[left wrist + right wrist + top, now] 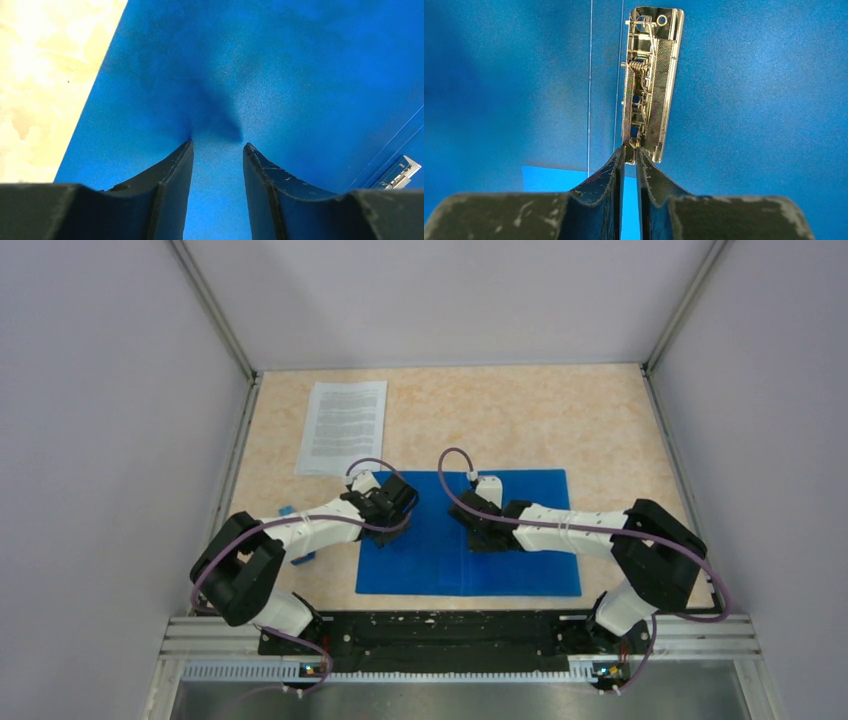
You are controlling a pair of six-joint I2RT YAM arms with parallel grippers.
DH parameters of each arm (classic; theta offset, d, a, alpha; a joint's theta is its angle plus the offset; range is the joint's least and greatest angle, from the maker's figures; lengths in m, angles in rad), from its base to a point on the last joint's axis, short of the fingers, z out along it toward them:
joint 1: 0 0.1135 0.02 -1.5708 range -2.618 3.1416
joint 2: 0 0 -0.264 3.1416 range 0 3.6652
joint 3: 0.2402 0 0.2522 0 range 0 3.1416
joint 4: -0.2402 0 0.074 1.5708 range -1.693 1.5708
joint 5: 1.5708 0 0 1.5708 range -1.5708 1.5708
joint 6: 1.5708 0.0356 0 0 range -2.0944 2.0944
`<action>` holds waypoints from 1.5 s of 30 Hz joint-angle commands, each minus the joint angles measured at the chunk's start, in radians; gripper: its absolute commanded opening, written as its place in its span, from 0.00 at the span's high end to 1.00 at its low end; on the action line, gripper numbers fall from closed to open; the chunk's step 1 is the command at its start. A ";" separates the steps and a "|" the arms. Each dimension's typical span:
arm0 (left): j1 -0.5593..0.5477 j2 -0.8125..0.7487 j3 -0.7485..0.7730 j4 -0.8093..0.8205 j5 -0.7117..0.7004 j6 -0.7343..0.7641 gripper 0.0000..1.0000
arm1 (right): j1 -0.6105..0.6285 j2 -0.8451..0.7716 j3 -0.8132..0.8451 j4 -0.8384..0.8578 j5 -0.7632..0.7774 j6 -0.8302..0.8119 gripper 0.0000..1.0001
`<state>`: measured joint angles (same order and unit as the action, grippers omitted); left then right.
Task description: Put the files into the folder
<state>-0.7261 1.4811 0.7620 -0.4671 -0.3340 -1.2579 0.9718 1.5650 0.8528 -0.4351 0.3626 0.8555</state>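
Folder (520,540) lies open, files (343,426) off its far-left corner; left gripper (218,144), jaws apart, pins its left cover while right gripper (630,149), nearly closed, pinches the near end of the spine clip (651,75), best levered straight up.

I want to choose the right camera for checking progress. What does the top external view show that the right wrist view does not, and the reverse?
Only the top external view: the white printed paper sheets lying on the beige marbled table, beyond the far left corner of the bright-blue flat plastic folder, not yet inside it. Only the right wrist view: the silver metal spine clip with its spring, and the right pincer tips closed narrowly on its near end. Both: that folder, lying open.
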 commanded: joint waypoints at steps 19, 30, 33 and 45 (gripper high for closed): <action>-0.010 0.001 0.044 -0.201 0.066 0.184 0.29 | -0.127 -0.042 -0.044 0.035 -0.031 -0.329 0.90; -0.018 0.082 0.026 -0.197 0.015 0.098 0.39 | -0.123 0.004 -0.029 -0.047 0.009 -0.246 0.96; -0.020 0.106 0.025 -0.207 0.003 0.082 0.40 | -0.111 0.030 -0.035 -0.070 0.036 -0.223 0.99; -0.019 0.190 0.021 -0.218 -0.013 0.060 0.40 | -0.069 0.115 -0.062 -0.168 0.167 -0.134 1.00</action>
<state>-0.7471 1.5639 0.8494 -0.6891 -0.3431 -1.1614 0.9070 1.5944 0.8585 -0.4343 0.4473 0.6872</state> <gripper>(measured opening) 0.601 0.057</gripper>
